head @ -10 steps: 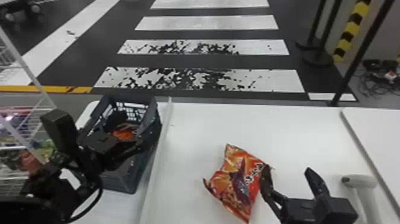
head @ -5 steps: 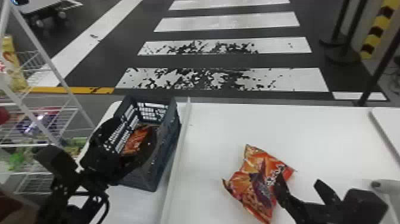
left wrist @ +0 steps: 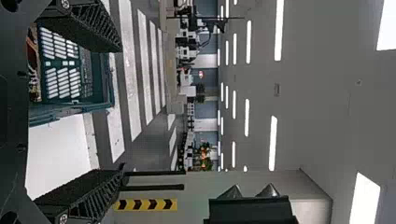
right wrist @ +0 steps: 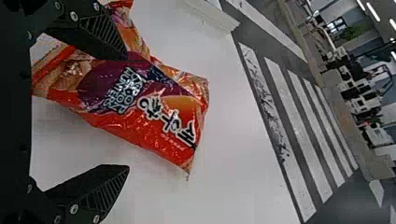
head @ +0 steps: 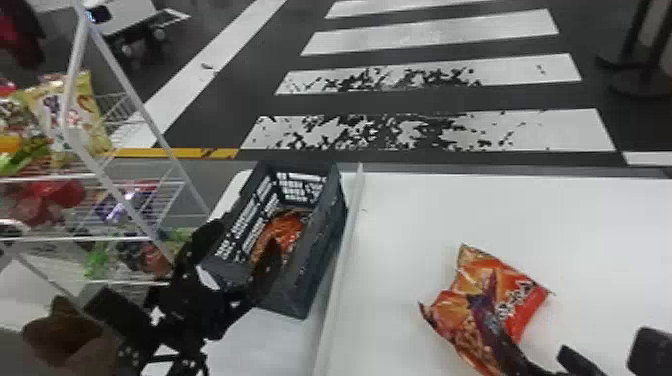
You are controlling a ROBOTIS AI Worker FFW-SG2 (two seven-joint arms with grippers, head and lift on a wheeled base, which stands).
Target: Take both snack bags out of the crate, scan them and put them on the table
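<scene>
At the 10 o'clock side of the loose snack bag (head: 500, 305), the crate (head: 320, 250) has the other bag (head: 285, 230) lying low inside. Loose one is flat on the surface (head: 415, 220). Left end effector (left wrist: 122, 108) at the crate's 8 o'clock: fingers wide apart, empty. Right end effector (right wrist: 126, 113) at the loose bag's 4–5 o'clock: also wide apart, one finger over the bag, nothing gripped.

Handling, my read: both bags light, soft, slick crinkly film, fill probably crushable. Loose one: pinch across the waist, modest force; a seal corner may fold or slip out. Crated one: straddle the narrow width at mid-length, go in steep, mind the walls. Expect sag at the ends once lifted, so grip near centre. Front may need smoothing for the scan. Can't tell if either is scanned.
</scene>
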